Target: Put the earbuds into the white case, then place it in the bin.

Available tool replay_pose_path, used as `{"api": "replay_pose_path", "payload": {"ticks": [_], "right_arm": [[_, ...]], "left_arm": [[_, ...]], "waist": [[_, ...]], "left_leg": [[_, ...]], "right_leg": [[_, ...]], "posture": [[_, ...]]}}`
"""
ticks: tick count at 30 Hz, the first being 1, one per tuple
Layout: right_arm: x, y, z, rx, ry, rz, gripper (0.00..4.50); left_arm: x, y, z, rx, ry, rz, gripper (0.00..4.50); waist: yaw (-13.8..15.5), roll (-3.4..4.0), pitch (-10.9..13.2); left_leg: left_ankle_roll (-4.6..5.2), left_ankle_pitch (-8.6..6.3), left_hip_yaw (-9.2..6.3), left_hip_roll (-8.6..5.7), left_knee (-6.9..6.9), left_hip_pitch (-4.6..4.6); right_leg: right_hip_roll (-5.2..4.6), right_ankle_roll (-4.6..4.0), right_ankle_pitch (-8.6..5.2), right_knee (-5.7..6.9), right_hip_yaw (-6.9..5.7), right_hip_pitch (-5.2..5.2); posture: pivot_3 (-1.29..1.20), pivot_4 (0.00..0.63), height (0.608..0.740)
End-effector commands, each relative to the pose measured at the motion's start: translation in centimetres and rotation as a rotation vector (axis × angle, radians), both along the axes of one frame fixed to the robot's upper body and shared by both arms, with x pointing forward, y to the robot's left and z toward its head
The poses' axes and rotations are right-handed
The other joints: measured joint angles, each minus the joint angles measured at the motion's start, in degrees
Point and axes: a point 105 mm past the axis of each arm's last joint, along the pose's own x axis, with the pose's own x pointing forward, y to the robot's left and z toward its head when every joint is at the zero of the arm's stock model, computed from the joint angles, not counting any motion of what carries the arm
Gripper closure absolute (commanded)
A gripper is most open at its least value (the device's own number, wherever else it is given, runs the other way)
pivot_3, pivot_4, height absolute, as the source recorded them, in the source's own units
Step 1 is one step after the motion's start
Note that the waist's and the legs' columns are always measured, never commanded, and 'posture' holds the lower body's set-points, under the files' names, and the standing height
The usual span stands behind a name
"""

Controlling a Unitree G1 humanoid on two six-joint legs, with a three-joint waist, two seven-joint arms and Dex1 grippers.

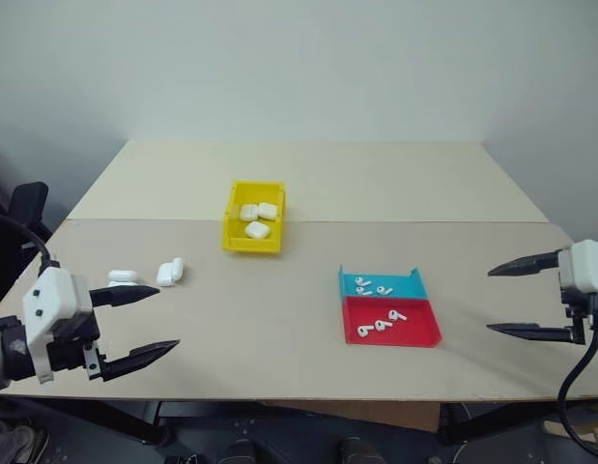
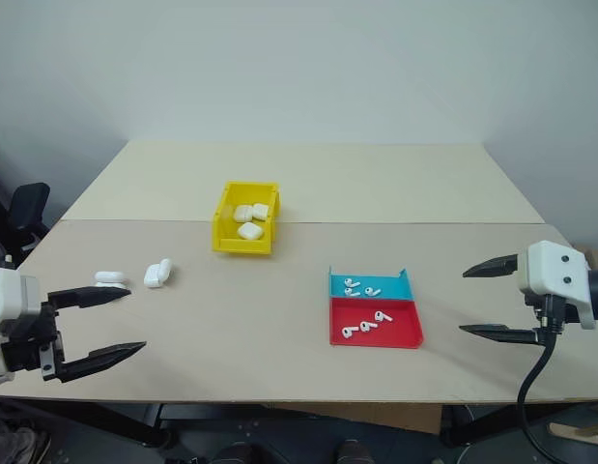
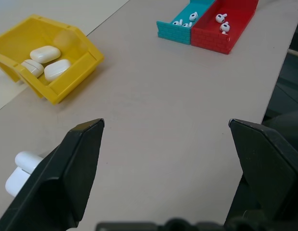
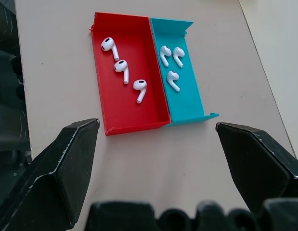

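Left claw [image 1: 144, 324] wide, empty, near two cases [image 1: 170, 273]; right claw [image 1: 523, 297] wide, empty, beside tray [image 1: 390, 307] holding six earbuds [image 4: 123, 70]; bin [image 1: 254, 217] holds three cases.

A plain pale wall [image 1: 299, 68] rises behind two beige tables [image 1: 308, 179] pushed together under even light.

Both head views look down over the beige wooden table [image 1: 308, 319]; the right wrist view sits near the red-and-blue plastic tray [image 4: 139, 72], which all views share.
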Motion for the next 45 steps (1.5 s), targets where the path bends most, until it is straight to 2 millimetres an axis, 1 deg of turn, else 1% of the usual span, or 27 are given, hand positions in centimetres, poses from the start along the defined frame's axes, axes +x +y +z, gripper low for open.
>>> {"api": "replay_pose_path", "payload": {"ticks": [1,5,12,16,19,22,25,26,28,30,33,34,35,38,45], "right_arm": [[0.0,0.1,1.2,0.003,-0.067,0.002,0.02],[0.1,0.1,1.2,0.002,-0.069,0.002,0.02],[0.3,0.1,1.2,0.001,-0.062,-0.009,0.02],[0.4,0.0,1.1,-0.017,-0.036,-0.003,0.02],[0.4,0.0,1.2,-0.015,-0.020,-0.003,0.02],[0.4,-0.1,1.0,-0.022,-0.013,-0.013,0.02],[0.6,-0.1,0.8,-0.030,-0.005,-0.028,0.02],[0.7,-0.1,0.7,-0.030,-0.004,-0.031,0.02],[0.8,-0.1,0.5,-0.036,0.005,-0.041,0.02],[0.9,0.0,0.3,-0.036,0.011,-0.050,0.02],[0.9,0.0,-0.1,-0.032,0.028,-0.071,0.02],[0.9,-0.1,-0.3,-0.033,0.034,-0.080,0.02],[0.9,-0.1,-0.5,-0.035,0.041,-0.089,0.02],[0.9,-0.1,-0.9,-0.039,0.057,-0.102,0.02],[1.1,0.5,-1.4,-0.023,0.078,-0.123,0.02]], "left_arm": [[0.0,-0.3,0.9,-0.030,-0.004,-0.015,0.00],[0.6,-0.3,1.3,-0.039,-0.025,0.030,0.00],[0.5,-0.4,0.9,-0.004,-0.026,0.045,0.00],[0.8,-0.3,0.9,0.065,-0.076,0.093,0.00],[0.2,-0.5,1.1,0.009,-0.072,0.115,0.00],[0.1,-0.2,0.3,0.054,-0.048,0.172,0.00],[0.9,1.2,-0.8,0.160,0.004,0.307,0.00],[1.2,1.7,-1.0,0.185,0.010,0.343,0.00],[2.2,3.0,-0.7,0.174,0.049,0.440,0.00],[3.2,4.8,-0.5,0.172,0.092,0.561,0.00],[5.0,7.9,-0.4,0.156,0.196,0.790,0.00],[5.5,8.7,-0.5,0.151,0.235,0.851,0.00],[6.0,9.1,-0.6,0.167,0.280,0.896,0.00],[7.1,9.7,-0.7,0.202,0.390,0.951,0.00],[11.0,11.1,0.3,0.220,0.452,1.011,0.00]], "waist": [[0.00,0.00,0.00],[0.01,0.00,0.00],[-0.05,0.00,0.00],[-0.03,0.00,0.00],[-0.06,0.01,0.00],[-0.11,0.00,0.00],[-0.04,-0.01,-0.01],[-0.04,-0.01,-0.01],[0.07,0.01,-0.02],[0.12,0.00,-0.02],[0.17,0.00,-0.02],[0.10,0.00,-0.02],[0.07,-0.02,-0.02],[0.05,-0.05,-0.02],[-0.17,-0.07,-0.02]], "left_leg": [[0.00,0.00,0.00,0.00,0.00,0.00],[0.00,0.00,0.00,0.00,0.00,0.00],[0.00,0.00,0.00,0.00,0.00,0.00],[0.00,0.00,0.00,0.00,0.00,0.03],[0.00,0.00,0.01,0.00,0.00,0.02],[0.00,0.00,0.01,0.00,0.00,-0.01],[0.00,0.00,0.01,0.00,0.00,0.03],[0.00,0.00,0.00,0.00,0.01,0.06],[0.00,0.01,0.01,-0.01,0.02,0.12],[0.00,0.00,0.00,-0.01,0.02,0.17],[0.00,0.00,0.00,-0.02,0.03,0.14],[0.00,0.01,0.00,-0.03,0.02,0.10],[0.00,0.00,0.00,-0.03,0.03,0.07],[0.00,0.00,-0.01,-0.04,0.02,-0.01],[-0.02,0.02,-0.05,-0.05,0.02,-0.06]], "right_leg": [[0.00,0.00,0.00,0.00,0.00,0.00],[0.00,0.00,0.00,0.00,0.00,0.01],[0.00,0.00,0.00,0.01,0.01,0.01],[0.00,0.01,0.00,0.02,0.01,0.02],[0.00,0.00,0.00,0.01,0.02,0.02],[0.00,0.00,0.00,0.01,0.02,0.00],[0.00,0.01,0.00,0.03,0.02,0.02],[0.00,0.01,0.00,0.04,0.02,0.04],[0.00,0.02,0.02,0.04,0.04,0.06],[0.00,0.02,0.02,0.06,0.04,0.08],[0.00,0.04,0.02,0.06,0.04,0.08],[0.01,0.05,0.02,0.07,0.04,0.06],[0.01,0.05,0.02,0.06,0.04,0.03],[0.02,0.31,0.13,0.07,0.04,0.04],[0.06,0.36,0.16,0.20,0.03,-0.06]], "posture": [[0.00,0.150,0.740],[0.00,0.150,0.740],[0.00,0.150,0.740],[0.00,0.150,0.740],[0.00,0.150,0.740],[0.00,0.150,0.740],[0.00,0.150,0.740],[0.00,0.150,0.740],[0.00,0.150,0.740],[0.00,0.150,0.740],[0.00,0.150,0.740],[0.00,0.150,0.740],[0.00,0.150,0.740],[0.00,0.150,0.740],[0.00,0.150,0.740]]}}
